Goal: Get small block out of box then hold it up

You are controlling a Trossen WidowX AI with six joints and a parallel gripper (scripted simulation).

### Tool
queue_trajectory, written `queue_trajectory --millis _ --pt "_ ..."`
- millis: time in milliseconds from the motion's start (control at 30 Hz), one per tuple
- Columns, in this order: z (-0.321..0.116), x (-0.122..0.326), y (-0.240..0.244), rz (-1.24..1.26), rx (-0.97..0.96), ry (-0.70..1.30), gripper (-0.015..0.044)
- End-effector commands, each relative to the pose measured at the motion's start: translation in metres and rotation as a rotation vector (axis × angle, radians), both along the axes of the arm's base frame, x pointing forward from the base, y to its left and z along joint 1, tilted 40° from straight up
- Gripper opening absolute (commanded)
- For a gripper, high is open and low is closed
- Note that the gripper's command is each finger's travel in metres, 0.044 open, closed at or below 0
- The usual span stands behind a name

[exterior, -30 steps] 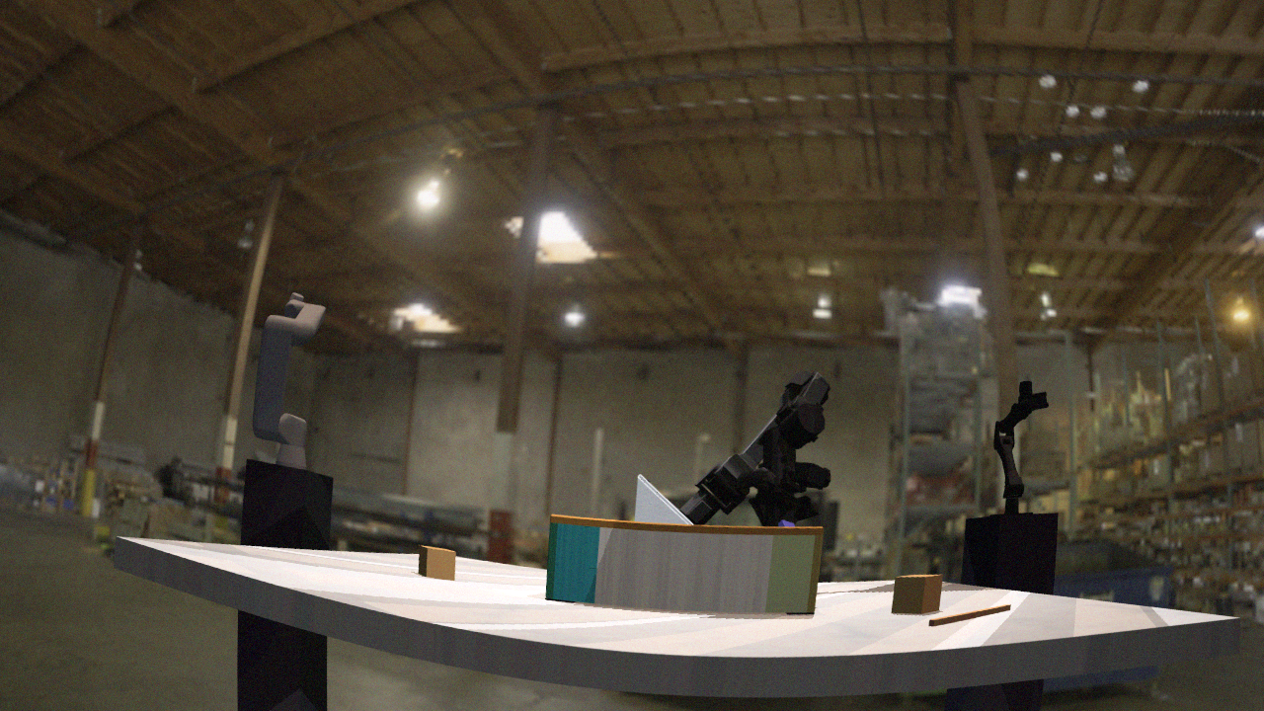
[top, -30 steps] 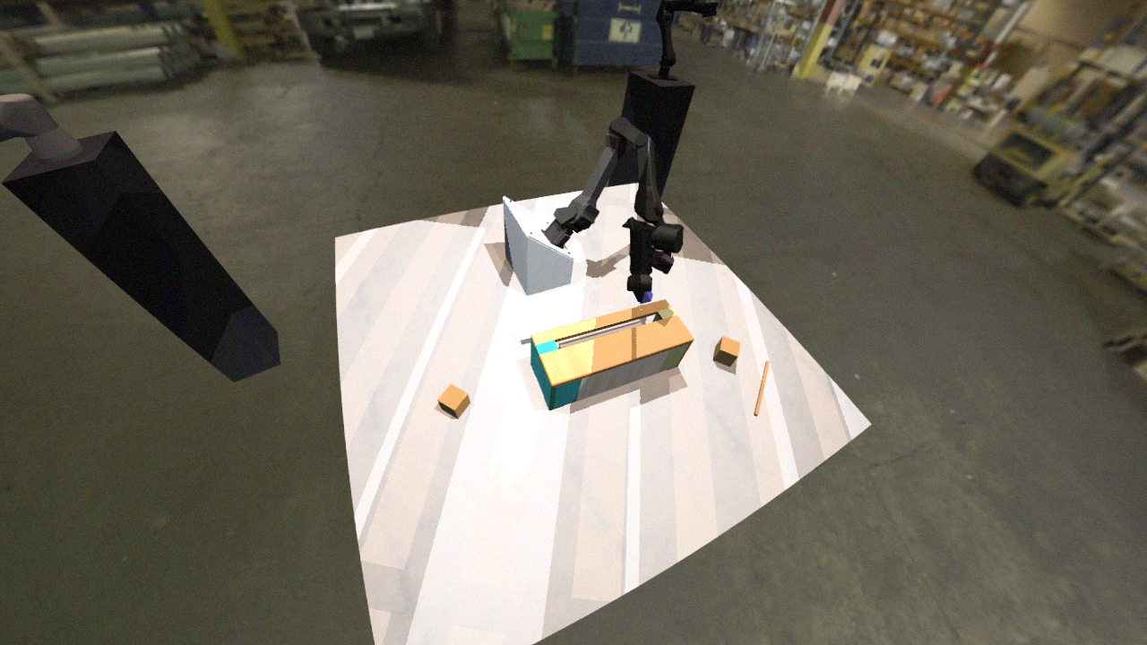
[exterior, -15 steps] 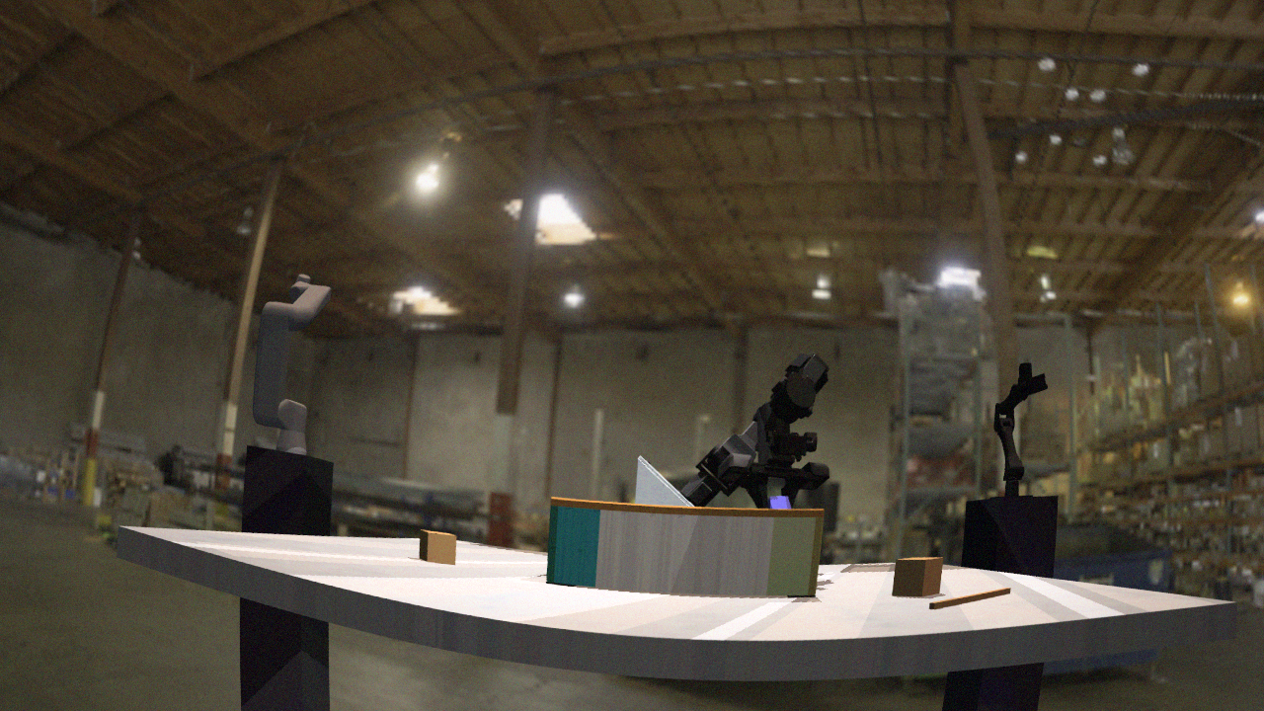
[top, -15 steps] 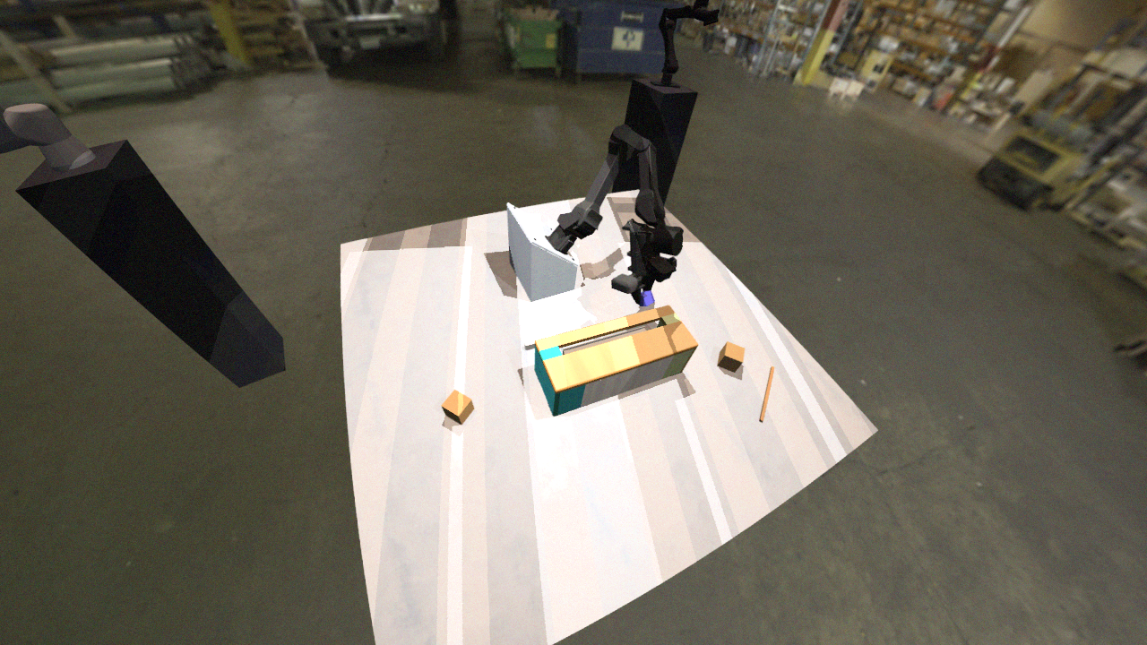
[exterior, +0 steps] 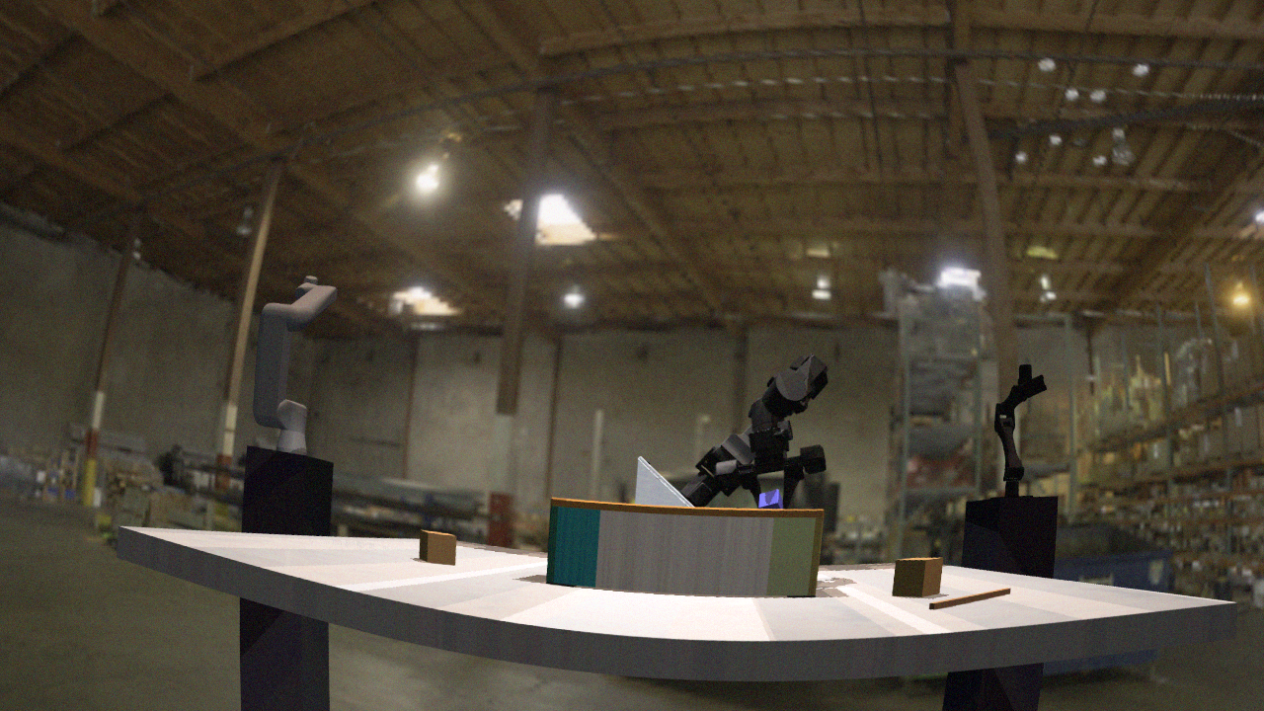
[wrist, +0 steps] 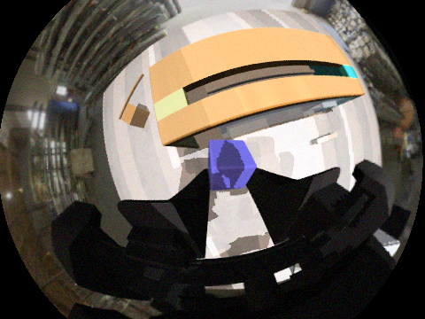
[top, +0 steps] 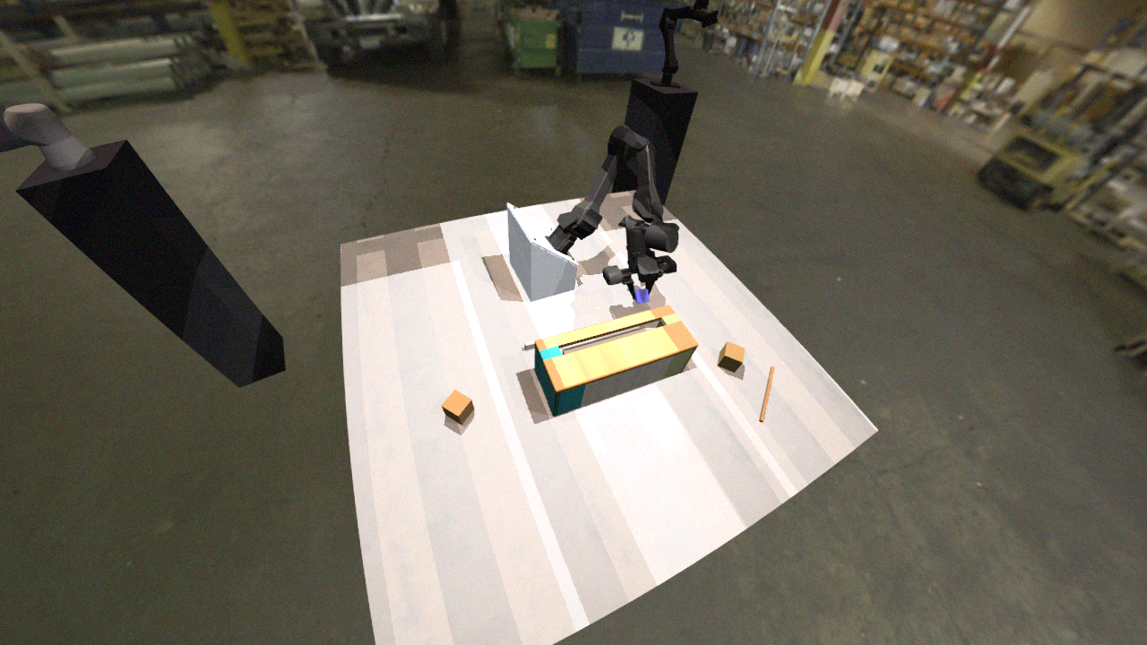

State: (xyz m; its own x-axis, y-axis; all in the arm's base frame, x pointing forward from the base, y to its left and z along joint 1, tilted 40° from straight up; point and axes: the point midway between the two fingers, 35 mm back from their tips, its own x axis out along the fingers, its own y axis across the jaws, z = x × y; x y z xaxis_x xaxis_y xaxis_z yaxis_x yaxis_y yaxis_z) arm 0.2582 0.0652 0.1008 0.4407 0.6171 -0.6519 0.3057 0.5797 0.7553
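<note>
1. Top: the box is standing on the worktop just below the jaws in this view, showing a long slot in its top. The small blue block is sitting outside it, at the tips of the jaws. The arm is arching over and pointing its jaws downward. A pale angled panel is standing left of the jaws; one orange cube is lying far lower left, another cube and a thin stick lower right.
2. Exterior: the box is standing in front of the jaws, hiding what lies low behind it. The arm is bending down beyond, and the block is showing above the box's top edge.
3. Wrist: the slotted box is stretching ahead of the jaws, near but apart from the block. The jaws are pinching the block between their tips. The second cube and the stick are lying ahead and left of them.
</note>
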Motion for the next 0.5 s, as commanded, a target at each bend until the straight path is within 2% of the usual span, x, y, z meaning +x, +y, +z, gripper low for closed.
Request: queue_trajectory --millis 0,467 --pt "0.0027 -0.0018 -0.0025 -0.085 0.064 0.069 0.0" --pt "0.0069 -0.0082 -0.0106 -0.428 0.336 0.398 0.0"
